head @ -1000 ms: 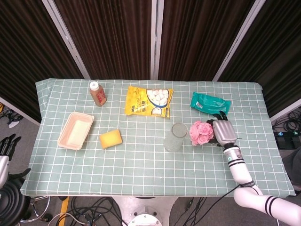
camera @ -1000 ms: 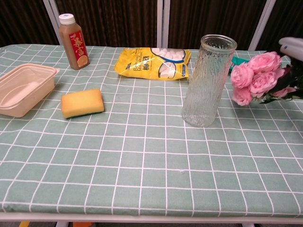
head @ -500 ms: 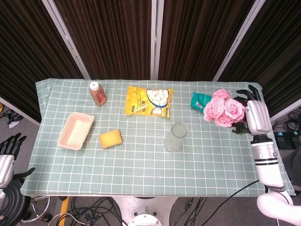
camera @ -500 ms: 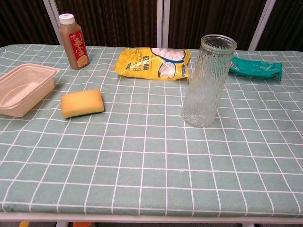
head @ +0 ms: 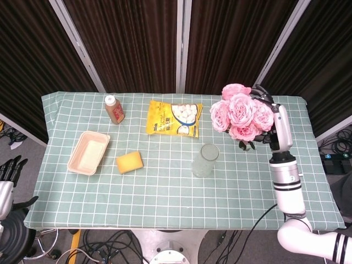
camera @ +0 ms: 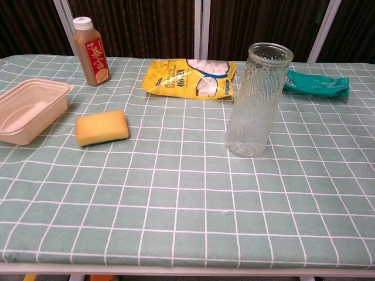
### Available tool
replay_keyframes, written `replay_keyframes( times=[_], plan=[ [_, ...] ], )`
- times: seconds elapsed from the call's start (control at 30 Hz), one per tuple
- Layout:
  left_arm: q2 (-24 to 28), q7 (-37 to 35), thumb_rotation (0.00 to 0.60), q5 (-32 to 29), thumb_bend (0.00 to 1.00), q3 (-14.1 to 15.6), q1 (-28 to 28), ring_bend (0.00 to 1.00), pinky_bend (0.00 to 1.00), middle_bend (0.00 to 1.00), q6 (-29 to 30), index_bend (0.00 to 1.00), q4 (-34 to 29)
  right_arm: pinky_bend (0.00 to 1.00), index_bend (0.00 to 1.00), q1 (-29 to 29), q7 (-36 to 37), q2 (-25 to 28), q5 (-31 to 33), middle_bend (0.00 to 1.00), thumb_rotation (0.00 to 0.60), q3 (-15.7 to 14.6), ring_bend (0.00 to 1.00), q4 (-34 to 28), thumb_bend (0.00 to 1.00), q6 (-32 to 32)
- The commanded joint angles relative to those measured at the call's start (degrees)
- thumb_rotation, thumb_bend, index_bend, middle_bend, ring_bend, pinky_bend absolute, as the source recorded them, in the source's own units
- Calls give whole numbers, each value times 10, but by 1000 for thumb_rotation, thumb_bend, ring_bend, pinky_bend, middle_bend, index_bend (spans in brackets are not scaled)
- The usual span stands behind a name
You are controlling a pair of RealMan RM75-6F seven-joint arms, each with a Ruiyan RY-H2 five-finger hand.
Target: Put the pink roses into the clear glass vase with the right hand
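Observation:
My right hand [head: 276,122] holds a bunch of pink roses [head: 240,114] high above the table's right side, blooms facing left toward the camera, dark leaves hanging under them. The clear glass vase [head: 204,160] stands upright near the table's middle, below and to the left of the roses; the chest view shows the vase [camera: 258,99] with nothing in it. Neither the roses nor the right hand show in the chest view. My left hand [head: 6,175] hangs off the table at the far left edge, fingers spread, holding nothing.
A brown drink bottle [head: 114,109], a yellow snack bag [head: 174,117], a beige tray [head: 88,152] and a yellow sponge [head: 129,162] lie left of the vase. A teal packet [camera: 316,84] lies at the back right, hidden behind the roses in the head view.
My right hand has lifted the roses from the table beside the vase, first up to the right, then higher and back left above the teal packet. They have left the chest view.

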Motion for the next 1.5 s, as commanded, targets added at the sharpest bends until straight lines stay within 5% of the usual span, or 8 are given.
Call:
replay_keyframes(
  times=[0.03, 0.5, 0.9, 1.23, 1.5],
  plan=[
    [0, -3, 600, -1, 86, 0, 1, 0, 101, 0, 0, 74, 2, 101, 660, 14, 27, -21, 18, 586, 600, 5, 220, -11, 108, -12],
    [0, -10, 600, -1, 86, 0, 1, 0, 101, 0, -1, 74, 6, 102, 660, 8, 87, -44, 33, 586, 600, -26, 220, 6, 108, -58],
    [-6, -27, 600, -5, 87, 4, 6, 0, 101, 0, -5, 75, 24, 103, 627, 16, 182, -102, -69, 554, 600, -85, 175, 130, 101, -87],
    [-6, -49, 600, -2, 87, 5, 4, 0, 101, 0, -10, 75, 29, 103, 554, 25, 209, -122, -89, 497, 600, -105, 119, 196, 84, -102],
    [-7, -49, 600, -4, 87, 4, 4, 0, 101, 0, -11, 75, 31, 40, 223, 29, 212, -100, -110, 272, 600, -124, 0, 202, 0, -124]
  ],
)
